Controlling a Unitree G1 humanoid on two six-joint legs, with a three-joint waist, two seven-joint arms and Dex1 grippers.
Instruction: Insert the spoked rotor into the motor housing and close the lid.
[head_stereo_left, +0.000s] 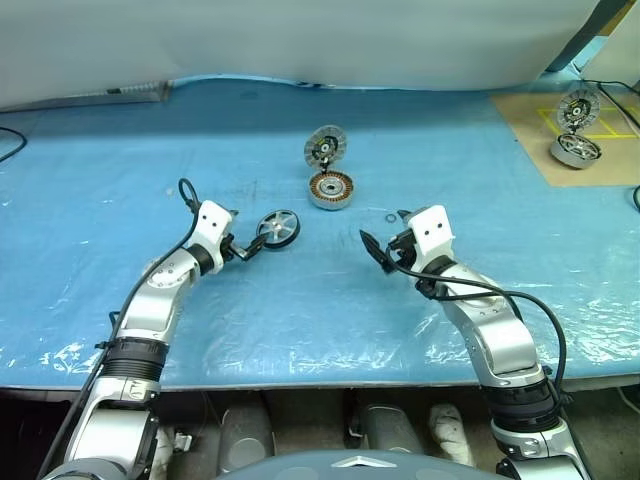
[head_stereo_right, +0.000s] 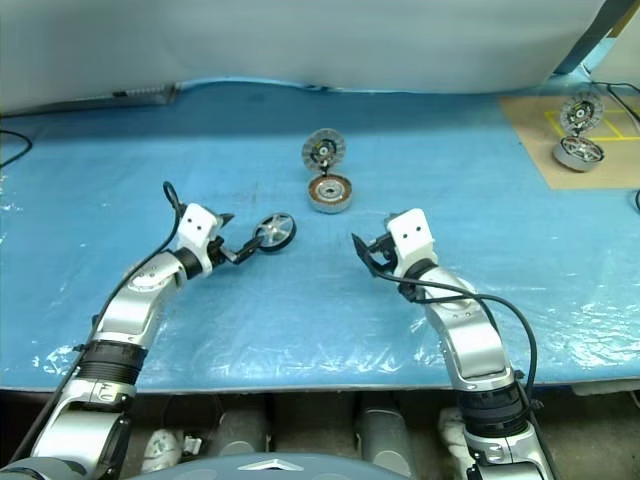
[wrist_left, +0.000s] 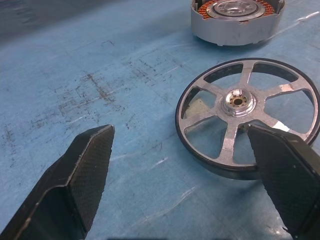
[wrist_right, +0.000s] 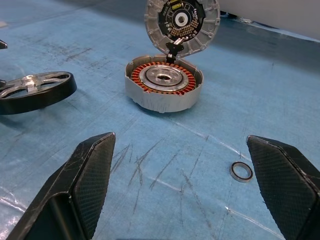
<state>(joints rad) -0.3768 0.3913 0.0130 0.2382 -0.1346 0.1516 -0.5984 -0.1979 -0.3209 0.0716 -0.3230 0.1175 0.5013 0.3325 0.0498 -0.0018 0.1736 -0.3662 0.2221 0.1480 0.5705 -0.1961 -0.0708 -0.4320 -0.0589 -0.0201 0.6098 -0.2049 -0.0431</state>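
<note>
No readable writing or brand marks. Left gripper (head_stereo_left: 252, 245) wide open, low over blue mat (head_stereo_left: 100, 200), spoked rotor (head_stereo_left: 278, 228) lying flat at its 1 o'clock; right gripper (head_stereo_left: 382, 252) wide open, empty. Motor housing (head_stereo_left: 332, 189) at rotor's 1 o'clock, lid (head_stereo_left: 325, 146) hinged upright at 12; small ring (wrist_right: 241, 171) near right gripper

A small metal ring (wrist_right: 241, 171) lies on the blue sheet (head_stereo_left: 300, 300); a twin motor unit (head_stereo_left: 576, 150) sits on cardboard (head_stereo_left: 530, 130).

Open-lidded motor housing (wrist_right: 164, 89), loose ring (wrist_right: 241, 171)
</note>
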